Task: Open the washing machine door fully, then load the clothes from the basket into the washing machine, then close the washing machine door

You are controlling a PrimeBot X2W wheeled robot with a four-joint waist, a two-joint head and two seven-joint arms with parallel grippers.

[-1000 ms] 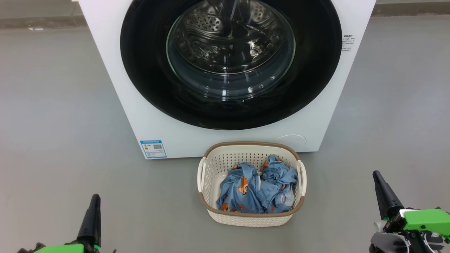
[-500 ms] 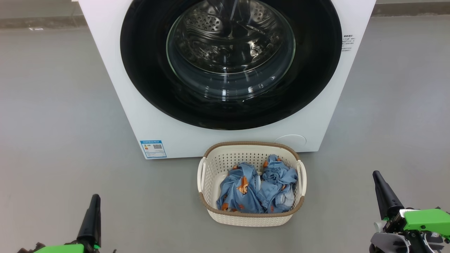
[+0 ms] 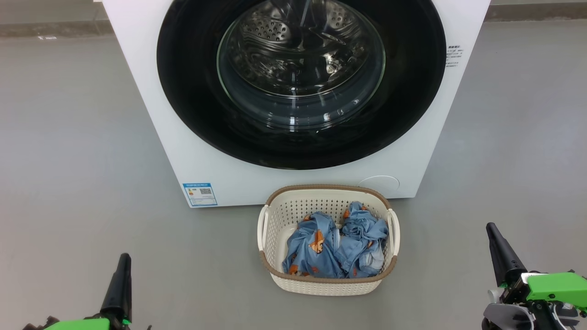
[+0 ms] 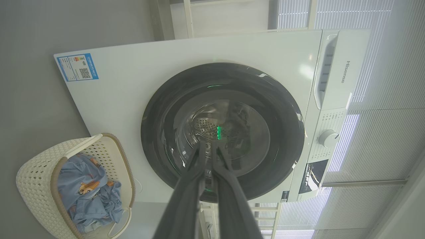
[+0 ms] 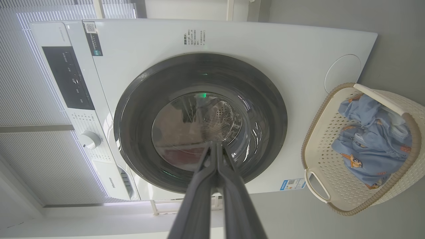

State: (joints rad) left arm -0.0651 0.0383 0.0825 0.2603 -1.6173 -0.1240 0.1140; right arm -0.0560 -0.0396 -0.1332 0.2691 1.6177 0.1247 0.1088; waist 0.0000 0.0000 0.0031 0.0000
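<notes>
As viewed from the head camera, floor [image 3: 69, 160]: plain grey, bearing the washing machine and the basket.
washing machine [image 3: 151, 114]: white front-loader at 12 o'clock of the head view, front facing the robot.
washing machine door [image 3: 192, 91]: round, glossy black, shut flat against the machine's front; the perforated steel drum [image 3: 275, 32] shows through its clear glass window [image 3: 300, 110].
basket [image 3: 328, 280]: cream, perforated, with a brown rim and white side handles; stands on the floor at 6 o'clock of the door, just beside the machine's base.
clothes [image 3: 339, 247]: two crumpled light blue garments with orange figures, side by side inside the basket.
right gripper [image 3: 491, 229]: at 4 o'clock of the head view, fingers pressed together, holding nothing, well apart from the basket.
left gripper [image 3: 124, 259]: at 8 o'clock, fingers pressed together, holding nothing, well apart from the basket.
energy sticker [image 3: 200, 194]: blue, at 7 o'clock of the door, on the machine's front.
service cap [image 3: 383, 181]: round, white, at 5 o'clock of the door, near the basket's far rim.
</notes>
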